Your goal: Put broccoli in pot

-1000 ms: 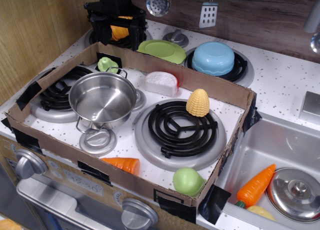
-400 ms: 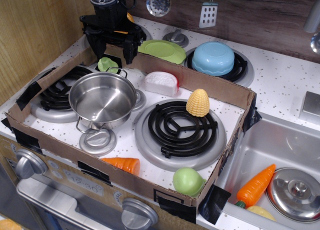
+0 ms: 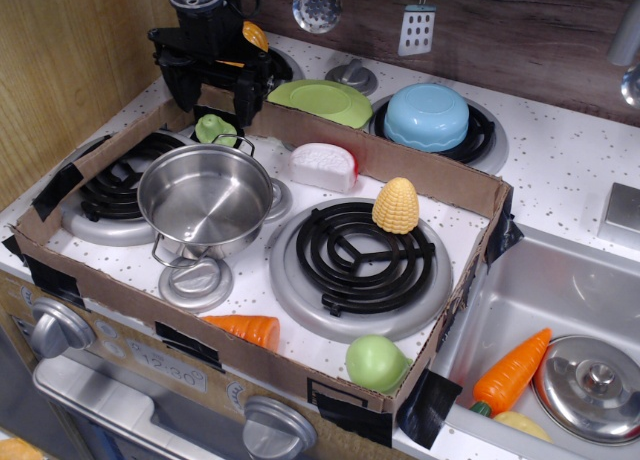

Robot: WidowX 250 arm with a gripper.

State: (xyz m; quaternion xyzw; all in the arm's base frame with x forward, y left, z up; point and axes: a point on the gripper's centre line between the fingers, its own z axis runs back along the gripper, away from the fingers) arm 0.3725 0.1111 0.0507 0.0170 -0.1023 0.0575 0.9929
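The broccoli (image 3: pixel 215 129) is a small pale-green lumpy toy in the back left corner of the cardboard box, just behind the pot. The pot (image 3: pixel 205 199) is a shiny steel round pot with wire loop handles, upright and empty, on the left side of the box. My black gripper (image 3: pixel 213 102) hangs above and slightly behind the broccoli with its fingers spread open and empty, one finger on each side above the toy.
A cardboard wall (image 3: pixel 380 164) rings the stove top. Inside it lie a white and red piece (image 3: pixel 322 166), a yellow corn (image 3: pixel 396 205), an orange carrot piece (image 3: pixel 247 330) and a smooth green ball (image 3: pixel 374 363). A green plate (image 3: pixel 320 100) and a blue upturned bowl (image 3: pixel 427 116) sit behind. The sink (image 3: pixel 560 280) at right holds a carrot and a steel lid.
The gripper has come forward and left from behind the box wall, kept its fingers open and now hangs over the broccoli. Nothing else has moved.
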